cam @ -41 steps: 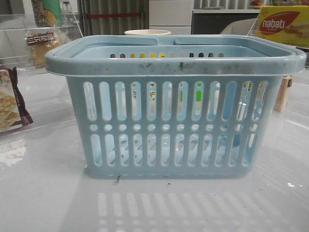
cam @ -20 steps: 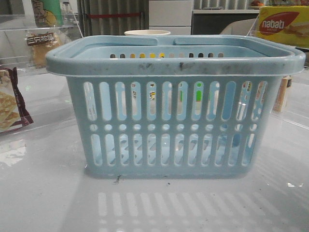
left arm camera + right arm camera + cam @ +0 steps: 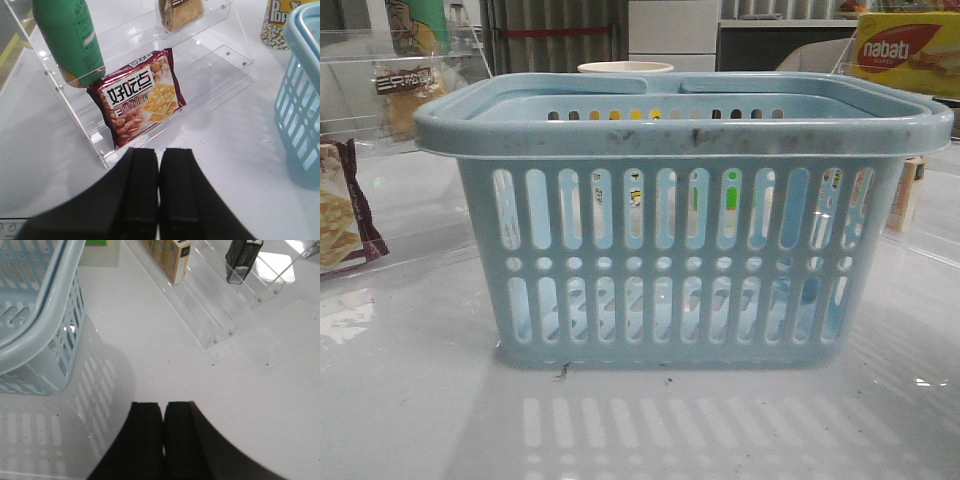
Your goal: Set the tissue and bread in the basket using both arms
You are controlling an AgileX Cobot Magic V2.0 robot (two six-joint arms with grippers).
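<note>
The light-blue basket (image 3: 685,230) stands mid-table, its inside hidden from the front; its side shows in the wrist views (image 3: 302,100) (image 3: 40,315). The bread (image 3: 405,95) in clear wrap sits on a clear shelf at the far left, and the left wrist view shows it (image 3: 182,12) beyond the cracker packet. The tissue (image 3: 242,255), a small black pack, leans on a clear stepped shelf right of the basket. My left gripper (image 3: 159,152) is shut and empty over the table in front of the left shelf. My right gripper (image 3: 164,405) is shut and empty, beside the basket's right corner.
A maroon cracker packet (image 3: 137,97) and a green bottle (image 3: 70,35) stand on the left acrylic shelf (image 3: 95,145). A popcorn can (image 3: 275,22) is behind the basket. A small box (image 3: 172,257) stands near the right acrylic shelf (image 3: 220,335). A yellow Nabati box (image 3: 905,50) is far right.
</note>
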